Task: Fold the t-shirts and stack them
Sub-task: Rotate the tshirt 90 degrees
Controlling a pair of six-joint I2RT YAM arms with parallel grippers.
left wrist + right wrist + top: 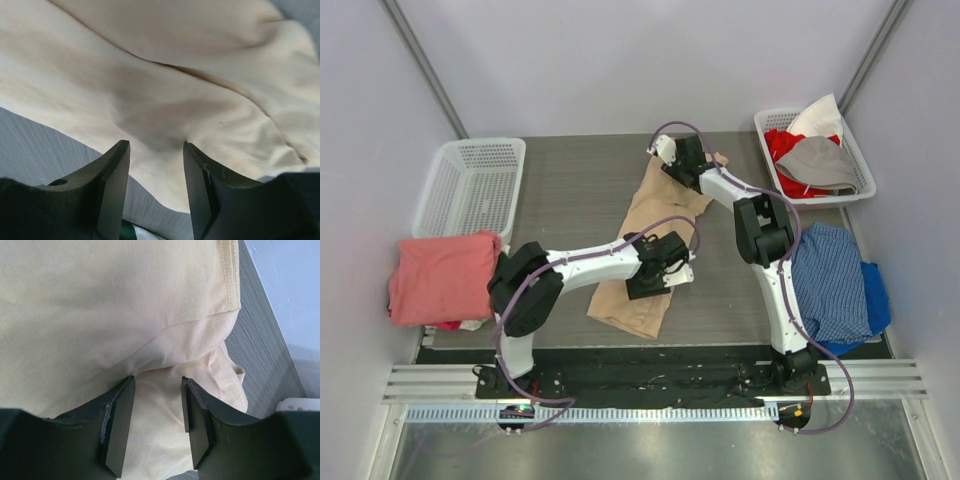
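- At the table's point(570, 190) left edge, the salmon-pink t-shirt point(440, 275) lies folded.
- Mid-table, the tan t-shirt point(655, 205) stretches in a long strip. The left gripper point(155, 145) straddles its near left edge, jaws parted, clamping nothing.
- Toward the far edge, the right gripper point(157, 380) stands likewise unclenched over the strip's far end.
- Pinching only one layer could drag the fold apart.

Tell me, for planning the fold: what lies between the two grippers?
The tan t-shirt spans from left gripper to right gripper, in the top view.
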